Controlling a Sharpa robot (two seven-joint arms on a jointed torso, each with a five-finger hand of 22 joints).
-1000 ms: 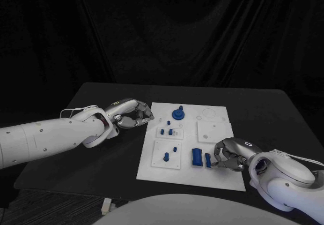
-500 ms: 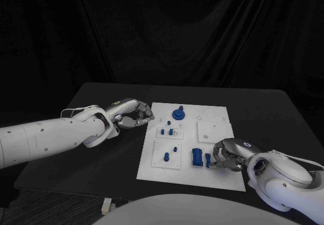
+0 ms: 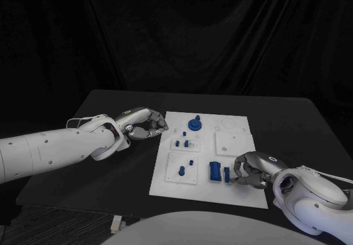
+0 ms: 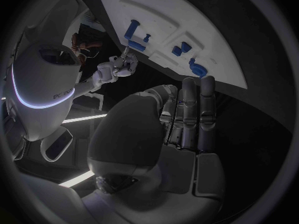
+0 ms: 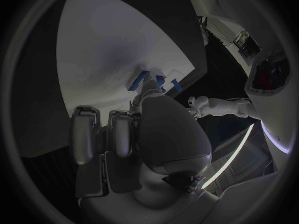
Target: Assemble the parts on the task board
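Small blue part (image 3: 227, 175), likely light, stiff and slick plastic on the task board (image 3: 193, 191), best pinched across its flat sides, right at the curled fingertips of the right hand (image 3: 254, 169), grip hidden; left hand (image 3: 141, 124) part open, empty.

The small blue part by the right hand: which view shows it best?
The head view: the small blue part stands on the task board, right hand at its side. The right wrist view shows it partly behind that hand's fingers; the left wrist view shows it small and far off.
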